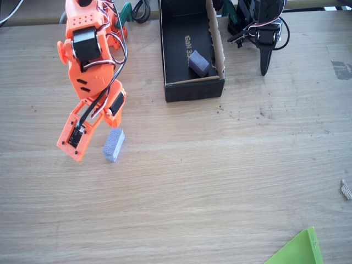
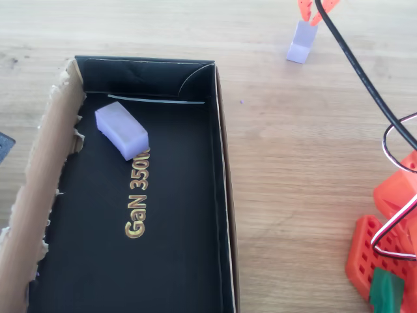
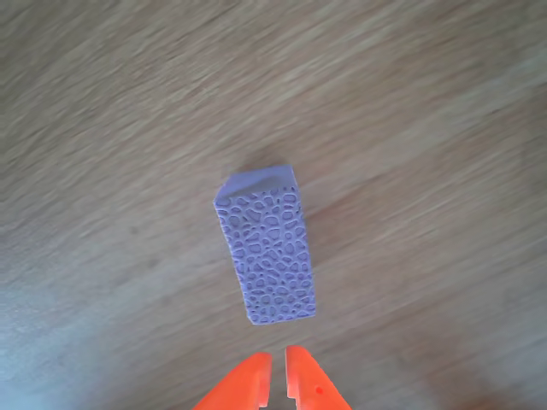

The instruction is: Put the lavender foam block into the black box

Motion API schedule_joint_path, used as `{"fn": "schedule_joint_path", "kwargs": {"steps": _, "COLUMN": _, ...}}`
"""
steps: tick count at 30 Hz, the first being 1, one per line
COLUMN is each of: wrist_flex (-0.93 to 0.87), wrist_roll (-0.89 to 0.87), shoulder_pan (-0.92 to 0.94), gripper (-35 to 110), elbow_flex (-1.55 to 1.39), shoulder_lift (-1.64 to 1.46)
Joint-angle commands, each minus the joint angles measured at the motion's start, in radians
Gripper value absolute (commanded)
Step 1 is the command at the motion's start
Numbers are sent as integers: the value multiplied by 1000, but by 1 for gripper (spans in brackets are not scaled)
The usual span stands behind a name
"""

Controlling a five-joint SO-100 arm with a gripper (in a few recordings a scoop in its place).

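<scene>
Fingers of your orange gripper (image 3: 278,376) are almost shut just beside the small lavender foam block (image 3: 267,256), so you could knock it over unless you open them wide.

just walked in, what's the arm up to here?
The orange arm's gripper hovers just beside the lavender foam block, which lies on the bare wooden table, not gripped. In the wrist view the fingertips are nearly together and hold nothing. The black box sits further back on the table with a darker purple block already inside, near the gold lettering. The lavender block is outside the box, so the placing is not yet done.
</scene>
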State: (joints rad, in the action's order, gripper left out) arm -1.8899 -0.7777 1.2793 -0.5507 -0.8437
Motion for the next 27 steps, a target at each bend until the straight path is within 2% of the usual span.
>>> {"fn": "schedule_joint_path", "kwargs": {"steps": 1, "wrist_flex": -12, "wrist_roll": 11, "shoulder_pan": 15, "gripper": 12, "elbow_flex": 28, "shoulder_lift": -37}}
{"fn": "schedule_joint_path", "kwargs": {"steps": 5, "wrist_flex": -12, "wrist_roll": 14, "shoulder_pan": 14, "gripper": 22, "elbow_flex": 31, "shoulder_lift": -35}}
{"fn": "schedule_joint_path", "kwargs": {"steps": 19, "wrist_flex": -12, "wrist_roll": 123, "shoulder_pan": 104, "gripper": 22, "elbow_flex": 18, "shoulder_lift": -58}}
{"fn": "schedule_joint_path", "kwargs": {"steps": 27, "wrist_flex": -12, "wrist_roll": 84, "shoulder_pan": 80, "gripper": 27, "elbow_flex": 25, "shoulder_lift": -46}}
